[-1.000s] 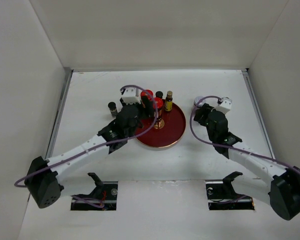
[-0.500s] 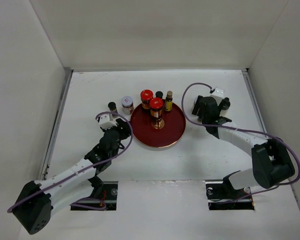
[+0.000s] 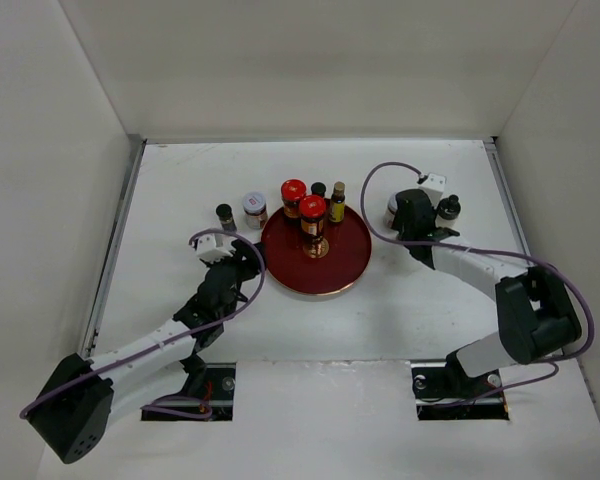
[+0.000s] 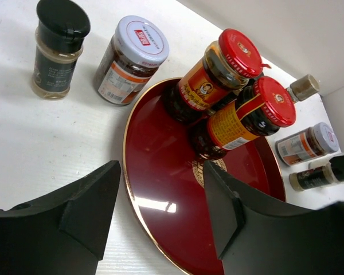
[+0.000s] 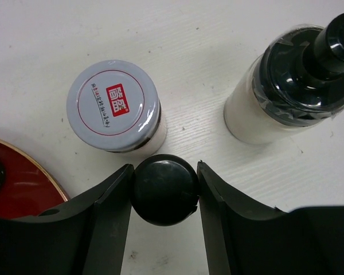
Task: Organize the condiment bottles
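Observation:
The condiment bottles stand in three groups. On the dark-red tray (image 3: 330, 270) are two red-capped jars (image 3: 313, 208) (image 4: 226, 60), a black-capped bottle (image 3: 319, 189) and a slim amber one (image 3: 338, 192). Left of the tray stand a white-lidded jar (image 3: 254, 205) (image 4: 135, 57) and a small black-capped shaker (image 3: 224, 212) (image 4: 58, 46). My left gripper (image 3: 242, 255) (image 4: 162, 166) hangs open over the tray's near-left rim, holding nothing. My right gripper (image 3: 410, 215) (image 5: 164, 166) is shut on a small black-capped bottle (image 5: 163, 192), beside a white-lidded jar (image 5: 113, 106) and a white-bodied bottle (image 5: 258, 117) (image 3: 447, 207).
White walls close the table on the left, back and right. The tray's gold emblem (image 4: 202, 172) lies under the nearer red-capped jar. The right arm's purple cable (image 3: 375, 180) loops above the gripper.
My left arm has drawn back from the jars on the tray to the tray's left rim. My right gripper came down beside the far right bottles, then closed on the black-capped bottle.

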`<action>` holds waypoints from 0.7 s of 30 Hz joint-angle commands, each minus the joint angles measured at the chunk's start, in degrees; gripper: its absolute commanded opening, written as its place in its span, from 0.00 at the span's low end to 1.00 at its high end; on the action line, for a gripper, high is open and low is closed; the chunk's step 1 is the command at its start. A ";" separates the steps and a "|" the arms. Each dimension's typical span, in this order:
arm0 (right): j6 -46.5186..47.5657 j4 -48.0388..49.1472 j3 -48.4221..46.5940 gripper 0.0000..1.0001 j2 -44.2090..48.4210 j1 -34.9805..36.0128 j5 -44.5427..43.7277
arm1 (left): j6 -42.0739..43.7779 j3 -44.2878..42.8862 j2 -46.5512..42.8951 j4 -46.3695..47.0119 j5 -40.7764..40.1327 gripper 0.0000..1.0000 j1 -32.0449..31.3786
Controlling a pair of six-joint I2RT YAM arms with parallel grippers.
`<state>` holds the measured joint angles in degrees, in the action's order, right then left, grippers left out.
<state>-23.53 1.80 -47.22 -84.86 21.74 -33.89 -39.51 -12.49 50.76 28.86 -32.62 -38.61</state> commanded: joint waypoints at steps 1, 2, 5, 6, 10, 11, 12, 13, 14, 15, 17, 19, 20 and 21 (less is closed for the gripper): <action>1.20 -0.30 -2.08 0.36 5.04 1.50 -2.84 | -1.18 1.77 -1.45 4.98 -0.07 0.59 1.12; 1.38 -1.18 -2.61 0.36 6.53 2.64 -3.02 | -1.80 2.03 -1.98 4.98 0.10 0.62 1.39; 1.21 -4.26 -5.33 0.37 8.39 6.68 -2.67 | -2.94 2.38 -2.16 4.98 0.54 0.64 1.92; 1.38 -4.53 -6.21 0.37 8.31 8.09 -2.76 | -3.03 2.56 -2.16 4.98 0.63 0.64 2.00; 0.42 -2.87 -9.55 0.37 5.33 12.49 -1.80 | -3.47 3.09 -1.81 4.98 0.45 0.64 2.44; 0.33 -1.81 -10.43 0.37 4.01 13.28 -1.19 | -3.65 3.17 -1.55 4.98 0.45 0.64 2.53; 0.33 -0.59 -11.30 0.37 2.52 14.16 -0.48 | -3.73 3.17 -1.28 4.98 0.63 0.65 2.71; 0.24 0.47 -12.36 0.37 0.94 14.95 0.13 | -3.74 3.09 -0.85 4.89 0.63 0.65 2.80; 0.24 1.26 -13.24 0.37 -0.64 15.65 0.57 | -3.74 2.91 -0.58 4.71 0.89 0.65 2.80; 0.24 1.88 -14.20 0.37 -2.22 16.18 0.84 | -3.74 2.82 -0.49 4.71 1.07 0.65 2.80; 0.24 2.68 -16.05 0.37 -5.56 16.80 1.28 | -3.74 2.82 -0.32 4.97 1.16 0.65 2.88; 0.15 2.77 -17.46 0.37 -7.94 17.33 1.98 | -3.74 2.91 -0.05 4.98 1.16 0.65 3.15; 0.06 2.85 -18.16 0.37 -9.08 17.59 2.16 | -3.91 2.82 -0.05 4.63 1.24 0.65 3.24; -0.11 3.20 -18.78 0.37 -10.23 18.03 2.25 | -3.91 2.82 -0.14 4.54 1.51 0.65 3.32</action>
<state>-22.92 1.17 -62.24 -93.56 38.79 -32.51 -42.54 -10.11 50.65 30.70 -32.18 -35.88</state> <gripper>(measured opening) 0.527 0.648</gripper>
